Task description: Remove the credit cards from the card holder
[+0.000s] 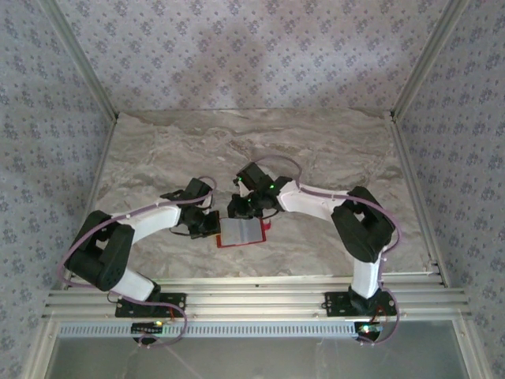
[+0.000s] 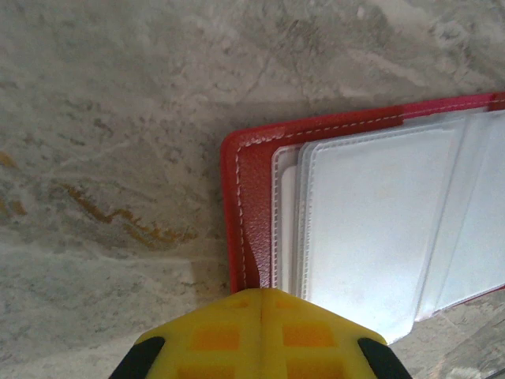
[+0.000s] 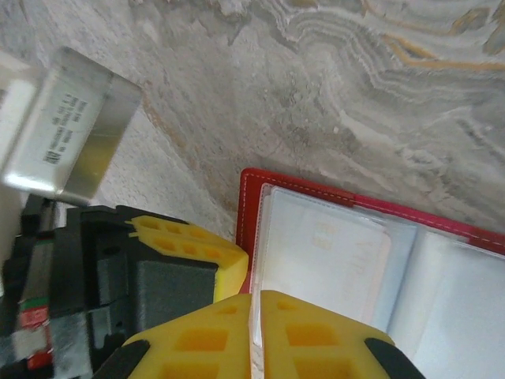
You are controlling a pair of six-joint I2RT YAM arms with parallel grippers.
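1. Card holder lies open on the surface, long axis left-right.
2. Left end effector, clenched, sits at its left edge.
3. Right end effector, slightly open, meets its far edge; grasp unclear.

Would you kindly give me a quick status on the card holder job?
Left hand shut, tip at the card holder rim. Right hand slightly open at the clear pocket edge. Holder open flat, a card inside its pocket. Hands crowded side by side.
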